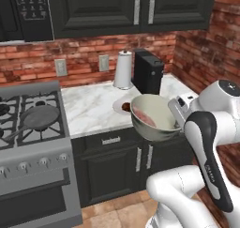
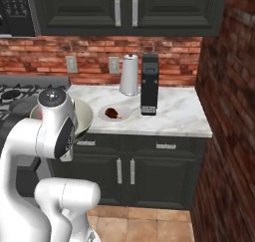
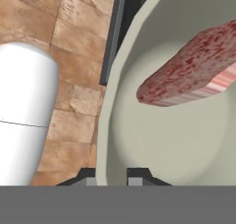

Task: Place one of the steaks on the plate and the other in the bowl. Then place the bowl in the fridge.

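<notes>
Gripper (image 3: 115, 174) at the bottom of the hand view pinches the rim of the bowl (image 1: 157, 121), held above the surface edge at frame centre, one steak (image 1: 143, 117) inside; the other steak (image 2: 113, 113) lies on the plate (image 2: 122, 116).

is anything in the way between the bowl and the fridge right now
These views do not settle it. The gripper holds the bowl by its rim, off the counter, with one steak inside. No fridge is in view, so the route there is out of sight.
</notes>
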